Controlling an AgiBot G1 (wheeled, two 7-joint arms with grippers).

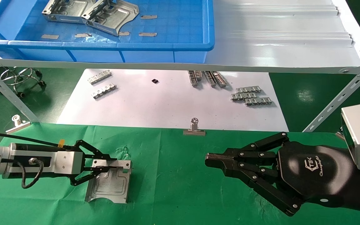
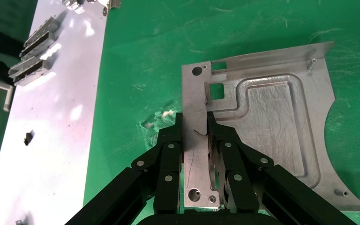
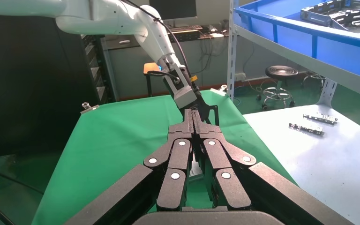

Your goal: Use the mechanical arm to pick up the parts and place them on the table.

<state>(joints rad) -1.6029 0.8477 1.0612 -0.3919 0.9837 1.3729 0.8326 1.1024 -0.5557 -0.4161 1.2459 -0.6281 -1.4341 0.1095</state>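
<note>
Left gripper (image 1: 105, 167) is pinching the folded edge of one part (image 1: 109, 184), which lies flat on the green table (image 1: 173, 187). I'd spread the fingers slowly and lift straight up so the plate doesn't drag. Right gripper (image 1: 211, 161) hovers nearby, fingers pressed together, holding nothing. More parts (image 1: 92, 12) wait in the blue tray (image 1: 180, 34).

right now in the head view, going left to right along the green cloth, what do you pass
left gripper shut on the part → binder clip at the green table's far edge → right gripper, closed and empty
</note>
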